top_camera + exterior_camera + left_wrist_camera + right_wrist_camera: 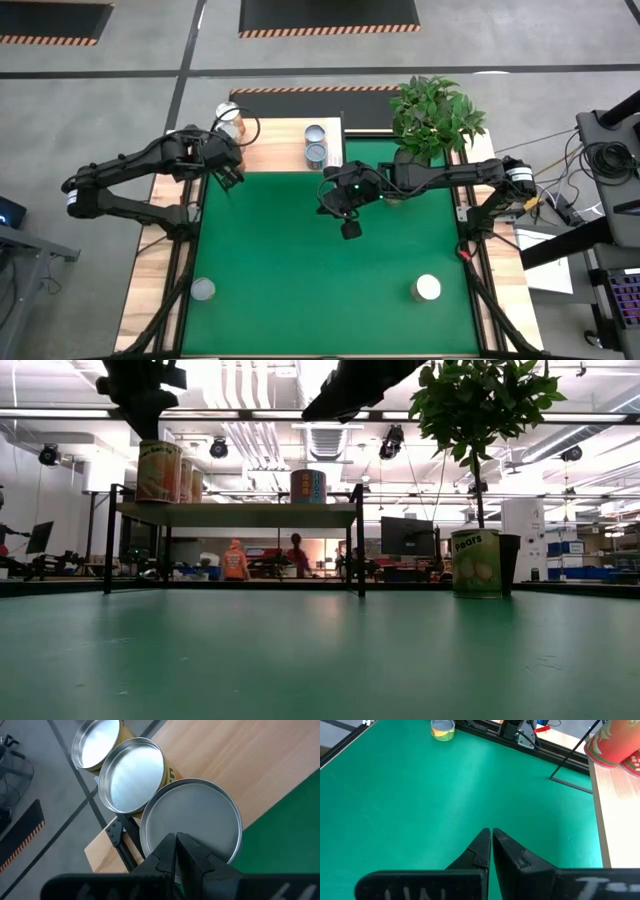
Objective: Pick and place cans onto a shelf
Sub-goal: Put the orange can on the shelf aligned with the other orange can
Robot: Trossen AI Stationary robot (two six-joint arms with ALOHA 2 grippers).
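Rigid, smooth cans [427,288] on the desk [300,260]: likely slippery; pinch across the side wall. Left gripper [175,851] and right gripper [491,845]: jaws pressed together, empty

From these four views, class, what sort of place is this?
Probably an indoor robotics lab or workshop: two robot arms over a green mat table, exposed ceiling ducts, and monitors and people in the open room behind.

A: Any readable text?
B: Only one word: the green can [476,563] at the right of the low view reads "pears".
A: Other labels?
B: Too blurred to read.
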